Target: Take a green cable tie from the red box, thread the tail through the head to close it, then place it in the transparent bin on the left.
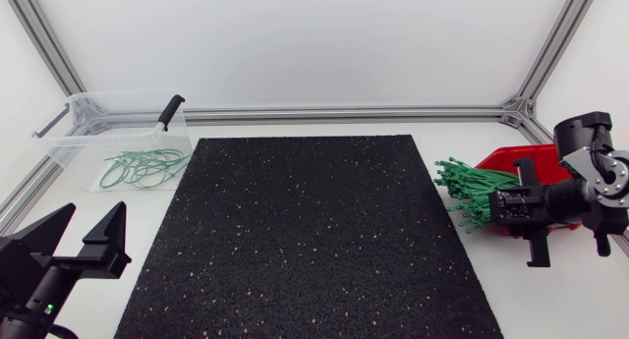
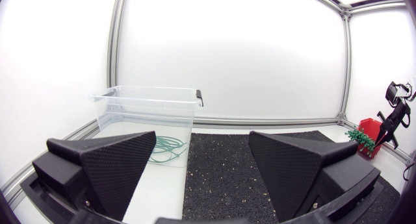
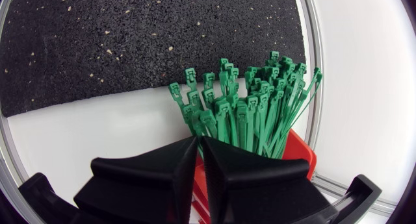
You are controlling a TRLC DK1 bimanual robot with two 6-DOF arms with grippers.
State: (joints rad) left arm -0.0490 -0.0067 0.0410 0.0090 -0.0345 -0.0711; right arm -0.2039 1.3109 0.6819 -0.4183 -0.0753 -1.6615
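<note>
The right gripper (image 3: 198, 146) has its two fingers drawn together, with only a thin slit between the tips; whether a tie is pinched in that slit does not show. Just ahead of the tips one bundle of green cable ties (image 3: 253, 100) fans out, heads pointing away from the gripper, too many to count. Their tails lie back in the one red box (image 3: 300, 152), which sits under and beside the fingers at the table's right side. In the head view the heads spill from the box's mouth to the edge of the one black speckled mat (image 1: 314, 241). The right arm (image 1: 590, 172) comes in from the right edge, its wrist bent so the gripper lies low and points toward the mat. The left gripper (image 2: 203, 146) has its two fingers spread wide with nothing between them; it is held above the white table (image 1: 550, 300) near the front left corner, just off the mat, on the left arm (image 1: 29, 300), and points toward the back. Well ahead of it stands the one transparent bin (image 1: 69, 147) at the back left; inside lie several looped green ties (image 1: 142, 167), tangled so that their number cannot be told; two black clips sit on the bin's rim.
</note>
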